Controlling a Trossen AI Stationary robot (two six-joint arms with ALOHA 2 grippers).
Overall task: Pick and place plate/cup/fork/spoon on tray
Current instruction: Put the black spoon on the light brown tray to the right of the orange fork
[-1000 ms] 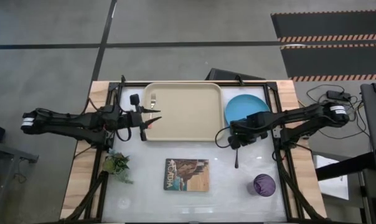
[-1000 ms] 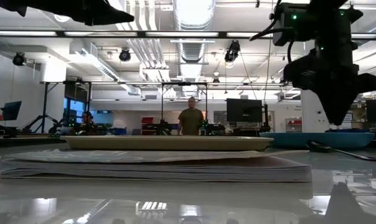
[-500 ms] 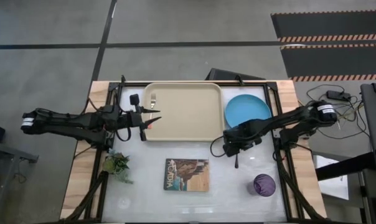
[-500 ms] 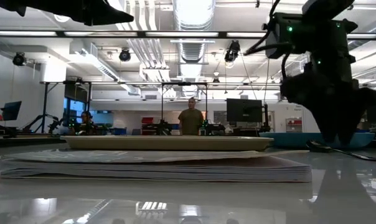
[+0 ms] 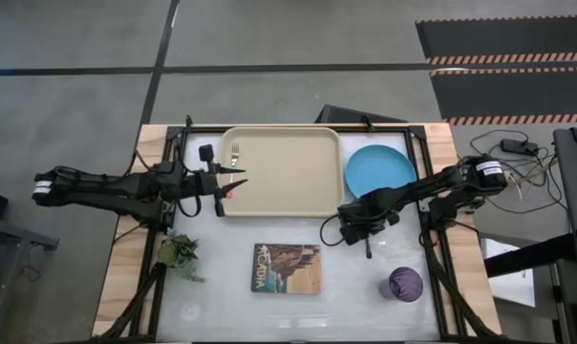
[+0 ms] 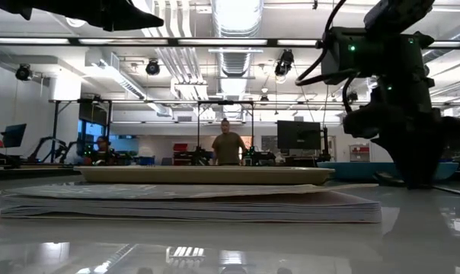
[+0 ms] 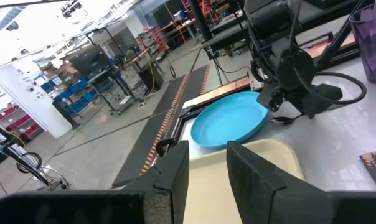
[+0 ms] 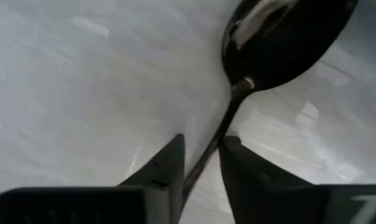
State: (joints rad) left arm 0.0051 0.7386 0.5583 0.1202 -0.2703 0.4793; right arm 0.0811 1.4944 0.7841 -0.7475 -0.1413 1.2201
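The dark spoon (image 8: 281, 37) lies flat on the white table, near and right of the beige tray (image 5: 298, 143). My right gripper (image 8: 203, 140) is low over it, open, with one finger on each side of the spoon's handle just behind the bowl; in the high view only the handle's end (image 5: 369, 248) shows past it. The fork (image 5: 235, 153) lies on the tray's left part. My left gripper (image 5: 233, 182) is open and empty above the tray's left edge. The light-blue plate (image 5: 379, 167) lies right of the tray. The purple cup (image 5: 405, 284) stands near the table's near right.
A picture-covered book (image 5: 287, 268) lies on the table near of the tray. A small green plant (image 5: 179, 253) sits at the near left. People stand in the room beyond the table in the low view.
My right gripper has moved from beside the plate toward the table's near edge and down, until its fingers stand on both sides of the spoon's handle.
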